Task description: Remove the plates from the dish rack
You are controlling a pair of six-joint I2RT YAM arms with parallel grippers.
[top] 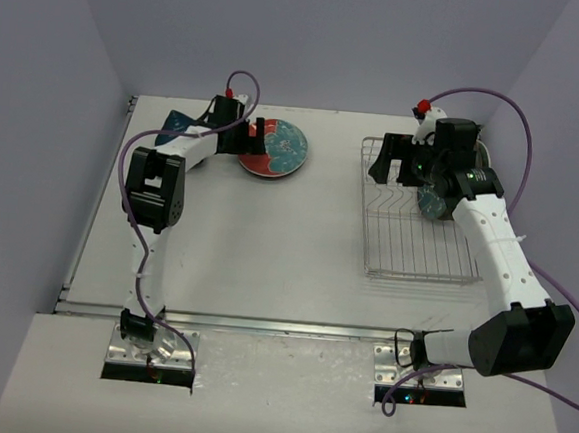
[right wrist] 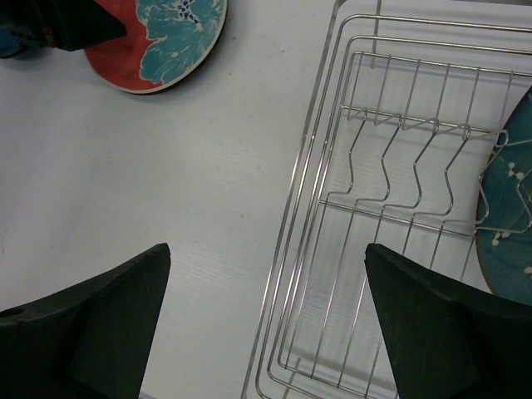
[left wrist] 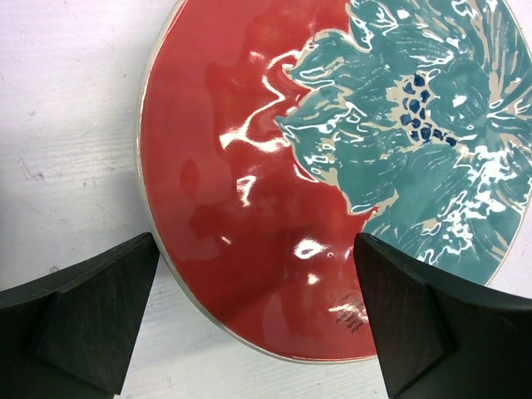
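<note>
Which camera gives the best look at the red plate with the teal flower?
The left wrist view: the red plate fills the frame, glaze and flower pattern sharp. The top view shows it small, partly behind the left gripper. The right wrist view catches only part of it in its upper left corner.

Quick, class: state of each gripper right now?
Left gripper: open, holding nothing, over the red-rimmed plate.
Right gripper: open, holding nothing, by the dish rack.
</note>
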